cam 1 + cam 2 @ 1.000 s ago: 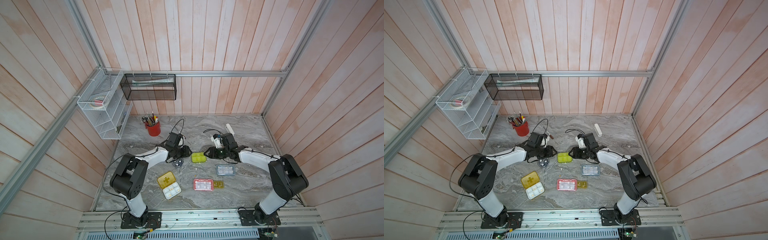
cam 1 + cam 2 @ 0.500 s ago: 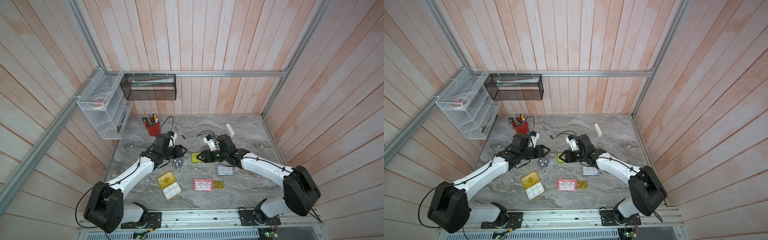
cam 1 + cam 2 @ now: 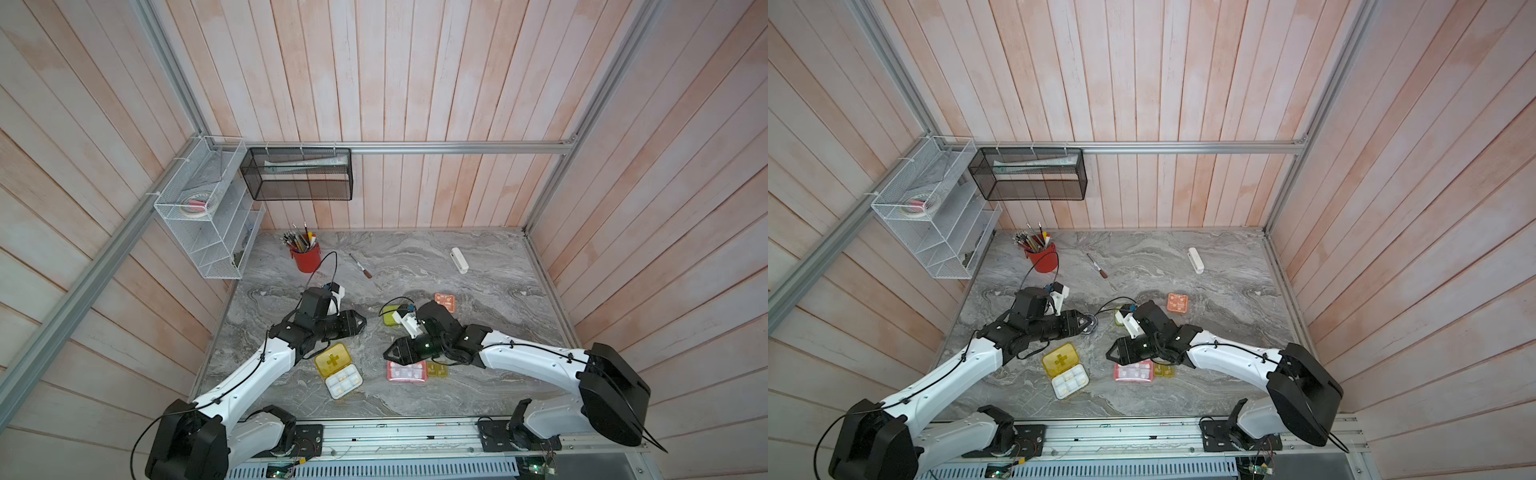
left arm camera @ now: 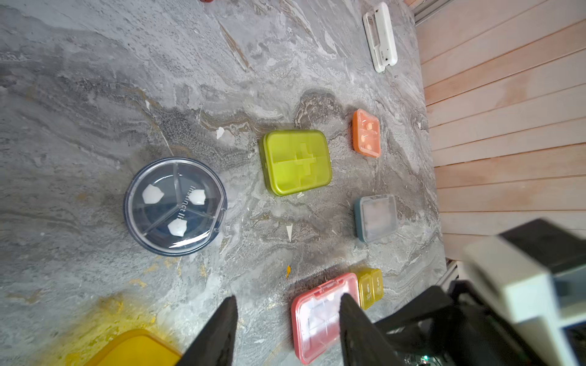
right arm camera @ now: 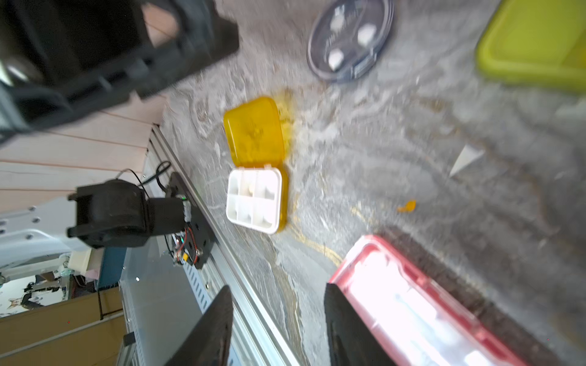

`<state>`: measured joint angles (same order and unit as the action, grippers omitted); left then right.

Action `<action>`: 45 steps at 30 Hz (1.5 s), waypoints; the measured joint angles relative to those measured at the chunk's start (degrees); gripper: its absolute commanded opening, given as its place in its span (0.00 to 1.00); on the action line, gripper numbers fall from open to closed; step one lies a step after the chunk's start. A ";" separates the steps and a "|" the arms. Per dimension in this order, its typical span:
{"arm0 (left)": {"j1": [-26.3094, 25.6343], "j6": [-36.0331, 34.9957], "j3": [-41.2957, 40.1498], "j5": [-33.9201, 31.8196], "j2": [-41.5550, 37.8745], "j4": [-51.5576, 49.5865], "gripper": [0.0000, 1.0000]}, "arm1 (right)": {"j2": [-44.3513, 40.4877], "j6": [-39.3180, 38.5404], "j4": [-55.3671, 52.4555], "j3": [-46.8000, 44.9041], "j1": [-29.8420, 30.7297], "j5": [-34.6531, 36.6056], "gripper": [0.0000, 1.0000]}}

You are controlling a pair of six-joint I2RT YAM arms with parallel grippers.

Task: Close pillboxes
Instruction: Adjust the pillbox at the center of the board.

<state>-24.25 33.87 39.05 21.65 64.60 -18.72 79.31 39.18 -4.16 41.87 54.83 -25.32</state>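
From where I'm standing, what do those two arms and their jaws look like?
The left arm and right arm match: white tube-like links between chunky black joints, a thin black cable tied along each, a small white camera block at each wrist. Each pair of jaws is black and tapers to a point.

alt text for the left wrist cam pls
Open and empty, the left gripper hangs over a grey marbled table dotted with pillboxes: dark round, lime-green, orange square, blue-grey, pink, small amber. A yellow pillbox's corner and a white oblong bar show at the frame's edges.
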 measured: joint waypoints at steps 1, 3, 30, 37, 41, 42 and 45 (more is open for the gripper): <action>0.00 0.07 -0.26 0.00 -0.13 0.00 0.55 | -0.26 0.79 0.17 -1.20 1.22 0.28 0.49; 0.00 0.28 -0.90 0.00 -0.17 -0.02 0.55 | -0.74 2.69 0.61 -3.32 4.20 1.05 0.49; 13.94 0.22 -0.50 -2.21 -4.81 -11.82 0.63 | 14.49 7.45 8.70 4.09 15.08 2.27 0.49; 15.15 1.73 -1.44 -2.40 -3.78 -12.68 0.75 | 17.42 5.55 8.70 7.98 15.54 1.20 0.49; 15.15 4.76 -3.32 -4.13 -7.54 -14.78 1.00 | 17.38 4.85 8.66 7.87 15.39 0.94 0.52; 15.15 5.90 -3.96 -4.63 -9.62 -15.65 1.00 | 17.33 4.63 8.68 7.76 15.15 0.79 0.54; 15.15 8.74 -4.46 -6.01 -14.36 -18.03 1.00 | 16.72 4.13 8.59 6.93 13.42 0.39 0.60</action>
<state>-9.10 42.61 34.59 15.64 50.24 -36.75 96.03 43.31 4.43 48.80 68.25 -24.93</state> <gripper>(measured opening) 0.997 0.570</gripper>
